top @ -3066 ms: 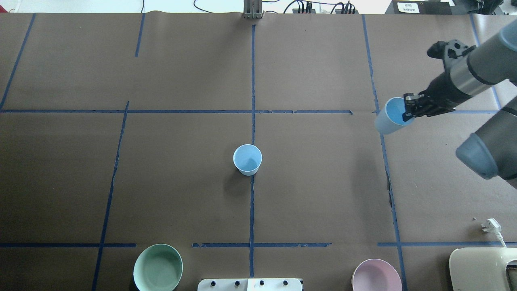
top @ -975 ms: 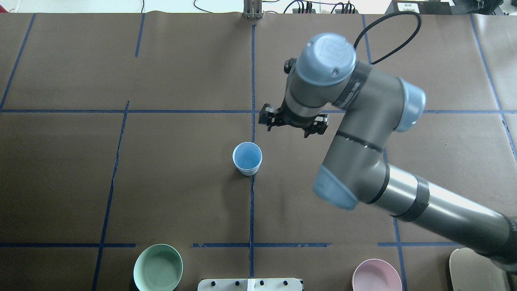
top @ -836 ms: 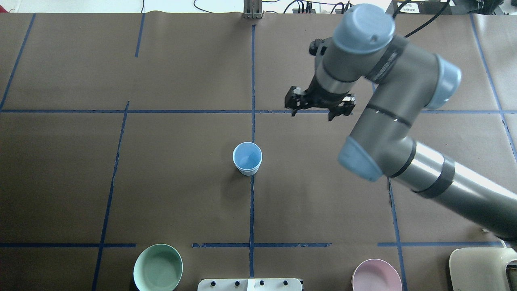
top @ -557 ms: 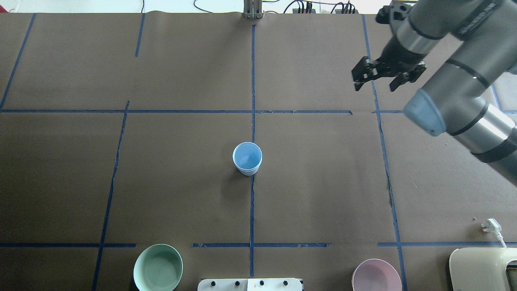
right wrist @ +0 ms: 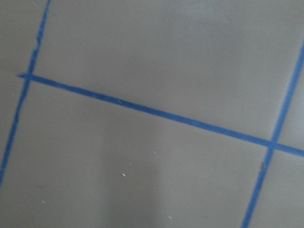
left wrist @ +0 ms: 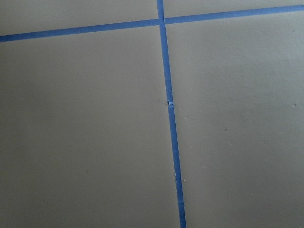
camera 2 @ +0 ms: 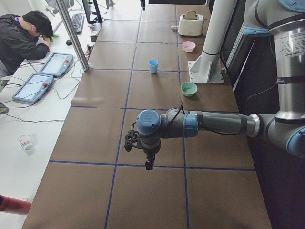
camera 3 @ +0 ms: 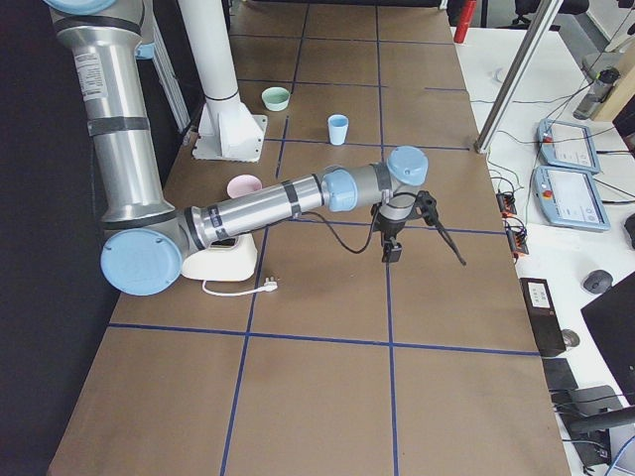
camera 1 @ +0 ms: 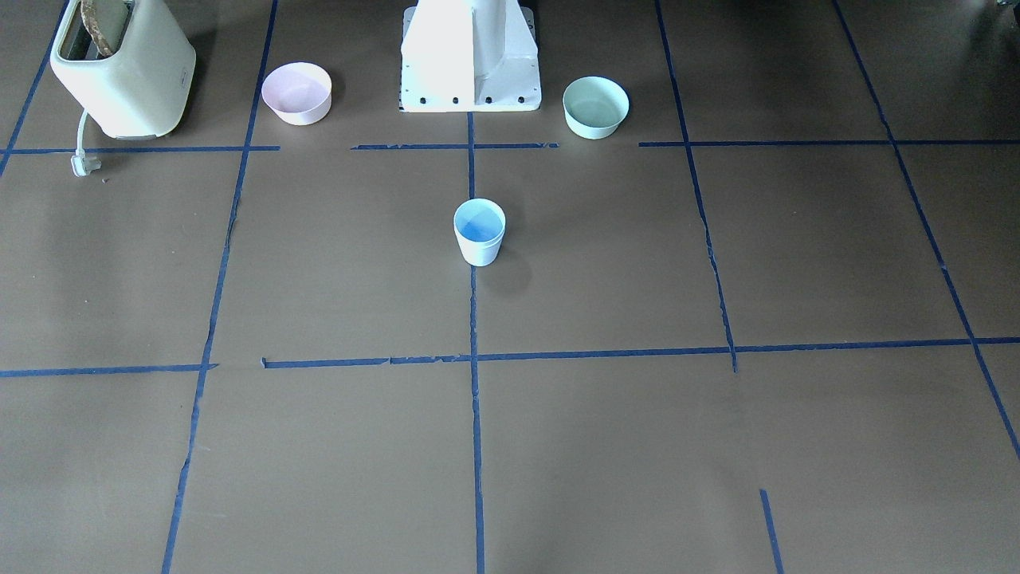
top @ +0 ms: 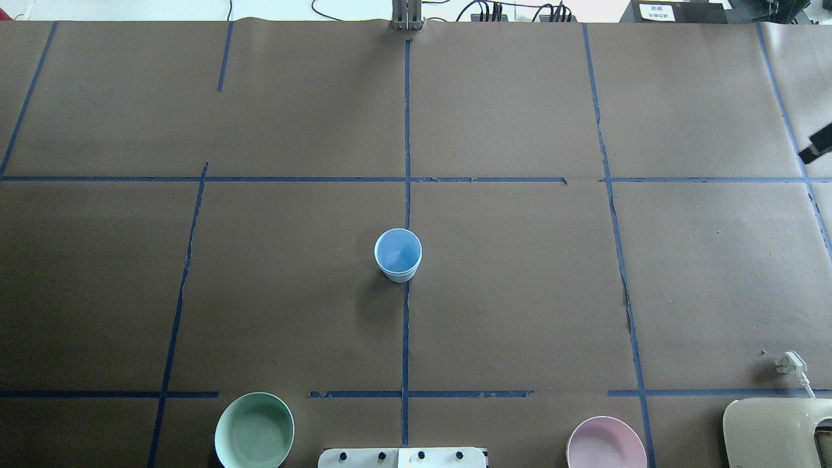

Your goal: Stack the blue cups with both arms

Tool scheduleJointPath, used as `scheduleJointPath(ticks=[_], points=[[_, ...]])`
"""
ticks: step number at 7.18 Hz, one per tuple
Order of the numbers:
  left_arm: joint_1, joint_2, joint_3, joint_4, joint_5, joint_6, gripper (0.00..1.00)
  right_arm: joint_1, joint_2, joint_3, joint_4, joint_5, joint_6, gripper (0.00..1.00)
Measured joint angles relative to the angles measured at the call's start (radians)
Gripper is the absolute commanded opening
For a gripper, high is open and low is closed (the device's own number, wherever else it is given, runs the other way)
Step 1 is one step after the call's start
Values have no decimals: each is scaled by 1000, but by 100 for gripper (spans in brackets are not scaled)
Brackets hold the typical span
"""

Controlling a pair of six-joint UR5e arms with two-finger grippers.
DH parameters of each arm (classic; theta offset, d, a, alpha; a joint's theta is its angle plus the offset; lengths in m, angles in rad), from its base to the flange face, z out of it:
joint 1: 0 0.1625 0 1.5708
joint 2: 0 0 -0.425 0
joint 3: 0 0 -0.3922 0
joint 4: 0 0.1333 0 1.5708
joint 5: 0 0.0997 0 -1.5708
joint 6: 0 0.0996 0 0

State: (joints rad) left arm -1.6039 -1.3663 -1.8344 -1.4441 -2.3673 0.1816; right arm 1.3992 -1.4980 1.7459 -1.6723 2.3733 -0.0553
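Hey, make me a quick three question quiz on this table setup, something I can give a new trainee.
1. True or false: the blue cups stand upright, one nested inside the other.
2. Which bowl sits on the robot's left side? A. mint-green bowl B. pink bowl C. neither
3. Does the left gripper or the right gripper touch the cups?
Key: 1 true. 2 A. 3 No, both hang far from the stack.
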Motion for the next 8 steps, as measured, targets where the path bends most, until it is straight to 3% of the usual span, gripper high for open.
scheduleJointPath(ticks=[2, 4, 8], points=[[0, 4, 12, 2, 5, 2, 100, 120, -163, 2, 6, 0, -173, 100], [-1, 8, 14, 2, 6, 2, 100, 180, -265, 19, 8, -3, -204, 100], [0, 10, 23, 0, 6, 4, 100, 189, -289, 21, 8, -5, -197, 100]])
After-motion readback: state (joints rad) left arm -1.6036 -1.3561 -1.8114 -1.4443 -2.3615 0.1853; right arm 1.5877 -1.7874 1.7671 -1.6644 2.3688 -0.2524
